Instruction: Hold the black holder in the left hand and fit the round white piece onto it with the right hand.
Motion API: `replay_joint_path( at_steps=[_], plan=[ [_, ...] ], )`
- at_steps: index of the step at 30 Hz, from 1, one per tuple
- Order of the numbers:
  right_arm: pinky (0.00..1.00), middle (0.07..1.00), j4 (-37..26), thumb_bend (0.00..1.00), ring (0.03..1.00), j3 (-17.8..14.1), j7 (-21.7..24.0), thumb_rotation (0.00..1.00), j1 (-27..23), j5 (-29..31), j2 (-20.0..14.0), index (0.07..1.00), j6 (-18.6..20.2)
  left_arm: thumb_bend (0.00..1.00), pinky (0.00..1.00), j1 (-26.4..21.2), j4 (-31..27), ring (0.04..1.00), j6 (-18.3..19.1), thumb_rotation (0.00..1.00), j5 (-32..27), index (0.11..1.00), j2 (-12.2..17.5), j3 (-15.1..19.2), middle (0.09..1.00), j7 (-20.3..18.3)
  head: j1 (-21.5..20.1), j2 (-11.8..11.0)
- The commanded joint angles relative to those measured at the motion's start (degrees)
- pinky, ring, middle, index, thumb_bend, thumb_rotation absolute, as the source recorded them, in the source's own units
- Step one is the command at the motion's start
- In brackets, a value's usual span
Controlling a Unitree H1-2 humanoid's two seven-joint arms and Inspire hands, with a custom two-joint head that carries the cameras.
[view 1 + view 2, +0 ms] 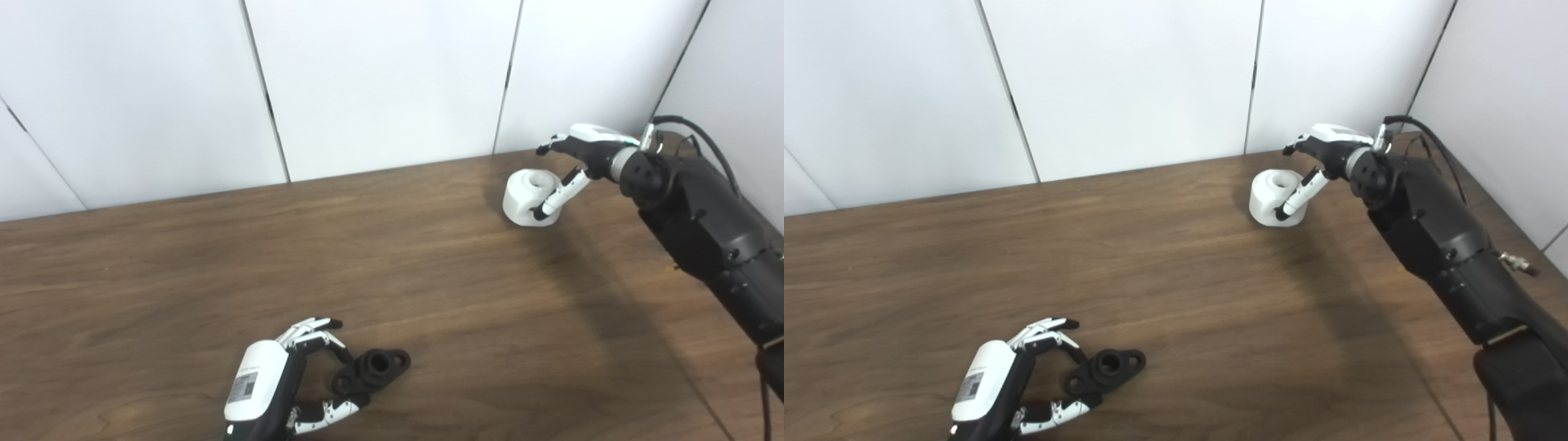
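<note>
Left hand (269,383) fingers closed around holder (372,369) on table (429,306), clamped. Right hand (582,159) reaching at white piece (528,197), thumb touching; grip unclear.

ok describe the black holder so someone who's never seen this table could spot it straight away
On the brown wooden table, look at the near edge, beside the left hand. The small black holder lies flat there with a round central hole, dark unlike the round white piece far right.
</note>
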Motion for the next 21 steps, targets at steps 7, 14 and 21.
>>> replay_joint_path(
  at_steps=[7, 14, 21],
  plan=[
    [1.00, 1.000, 1.40, 1.00, 1.000, 1.12, -0.66, 0.36, -5.40, -1.05, -1.09, 0.895, -1.38, 0.51, 0.74, 1.57, 1.39, 0.836, 3.64, 0.04, 0.84, 0.489, 0.37, -0.76, 0.790, -3.53, 0.32, 0.15],
    [1.00, 1.000, 1.90, 1.00, 1.000, 1.26, -1.12, 0.34, -5.70, -0.44, -1.09, 0.862, -2.38, 0.51, 0.75, 1.54, 1.37, 0.837, 4.15, 0.04, 1.02, 0.489, 0.29, -0.83, 0.789, -3.78, 0.46, 0.17],
    [1.00, 1.000, 1.75, 1.00, 1.000, 1.47, -0.92, 0.32, -5.58, -0.45, -1.37, 0.823, -2.87, 0.51, 0.75, 1.47, 1.48, 0.839, 3.87, 0.04, 0.77, 0.488, 0.38, -0.90, 0.790, -3.63, 0.67, 0.41]
  ],
)
